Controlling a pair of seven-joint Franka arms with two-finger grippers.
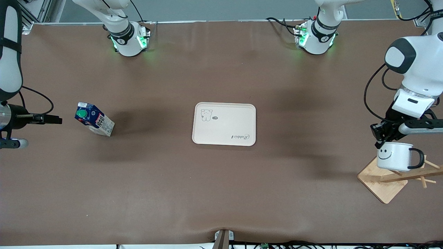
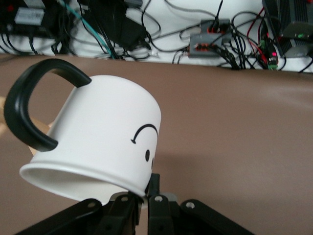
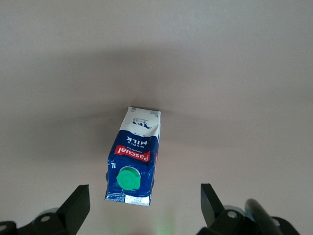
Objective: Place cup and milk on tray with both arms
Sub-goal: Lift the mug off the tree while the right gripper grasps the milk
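Brown surface fills our frame; cream tray at centre, nothing on it. At lower right we see the left pincer clamped on the rim of the cup, holding it over a wooden stand. Milk stands on the surface at middle left. At the left edge we note the right pincer, fingers apart, near the milk, not touching.

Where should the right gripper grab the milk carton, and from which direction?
Take the milk across its flat white lower sides, below the sloped blue top and green cap, probably coming down from above. It stands upright; the right gripper is open and already lined up with it.
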